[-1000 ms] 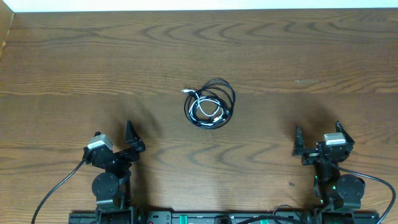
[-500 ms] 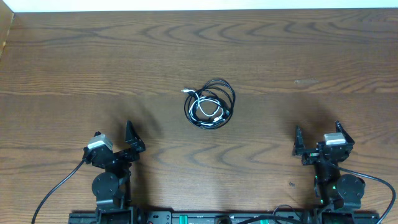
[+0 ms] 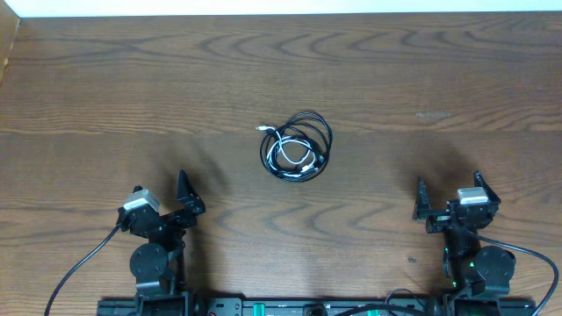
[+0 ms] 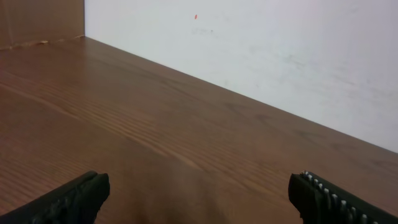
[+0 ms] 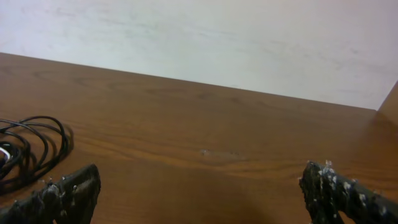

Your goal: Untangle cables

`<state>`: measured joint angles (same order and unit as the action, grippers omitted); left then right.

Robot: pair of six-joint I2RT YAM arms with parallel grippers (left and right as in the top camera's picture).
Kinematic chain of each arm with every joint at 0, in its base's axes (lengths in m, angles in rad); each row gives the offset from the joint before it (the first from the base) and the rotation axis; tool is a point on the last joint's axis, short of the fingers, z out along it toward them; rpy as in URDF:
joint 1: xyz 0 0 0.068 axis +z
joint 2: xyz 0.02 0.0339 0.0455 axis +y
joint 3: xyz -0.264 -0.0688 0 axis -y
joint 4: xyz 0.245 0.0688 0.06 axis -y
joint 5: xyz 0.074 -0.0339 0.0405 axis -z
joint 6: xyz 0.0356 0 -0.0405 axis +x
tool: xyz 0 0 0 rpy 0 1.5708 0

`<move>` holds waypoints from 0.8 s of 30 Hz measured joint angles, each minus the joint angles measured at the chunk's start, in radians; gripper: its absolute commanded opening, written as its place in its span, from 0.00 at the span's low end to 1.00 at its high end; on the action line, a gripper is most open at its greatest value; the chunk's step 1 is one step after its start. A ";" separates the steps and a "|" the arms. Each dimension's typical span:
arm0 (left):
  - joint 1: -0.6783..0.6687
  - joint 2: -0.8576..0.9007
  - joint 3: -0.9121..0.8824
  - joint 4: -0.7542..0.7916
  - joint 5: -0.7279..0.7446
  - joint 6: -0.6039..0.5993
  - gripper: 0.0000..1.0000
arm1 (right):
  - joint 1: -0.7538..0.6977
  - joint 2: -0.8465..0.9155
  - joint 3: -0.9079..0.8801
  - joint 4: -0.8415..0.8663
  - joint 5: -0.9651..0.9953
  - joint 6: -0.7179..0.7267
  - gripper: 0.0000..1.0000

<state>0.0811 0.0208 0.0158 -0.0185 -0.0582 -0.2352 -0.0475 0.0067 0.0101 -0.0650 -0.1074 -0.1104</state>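
Observation:
A tangled bundle of cables (image 3: pixel 297 149) lies coiled at the middle of the wooden table: black loops around a short white cord (image 3: pixel 290 151) with small plug ends. Part of the black loops also shows at the left edge of the right wrist view (image 5: pixel 31 149). My left gripper (image 3: pixel 162 204) is open and empty near the front left, well short of the bundle. My right gripper (image 3: pixel 450 195) is open and empty near the front right. The left wrist view shows open fingers (image 4: pixel 199 196) over bare wood, no cables.
The wooden table (image 3: pixel 439 79) runs back to a white wall (image 5: pixel 205 37). A wooden side board (image 4: pixel 37 22) stands at the far left corner. Thick black arm wires (image 3: pixel 79 263) trail by each base at the front edge.

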 measured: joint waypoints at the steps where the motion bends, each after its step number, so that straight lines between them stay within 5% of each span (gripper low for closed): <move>1: 0.000 0.000 0.000 0.000 0.000 0.000 0.98 | 0.000 0.000 0.000 0.000 0.000 0.000 0.99; 24: 0.000 0.000 0.000 0.000 0.000 0.000 0.98 | 0.000 0.000 0.000 0.000 0.000 0.000 0.99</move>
<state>0.0811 0.0208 0.0158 -0.0185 -0.0578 -0.2352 -0.0475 0.0067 0.0101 -0.0654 -0.1074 -0.1101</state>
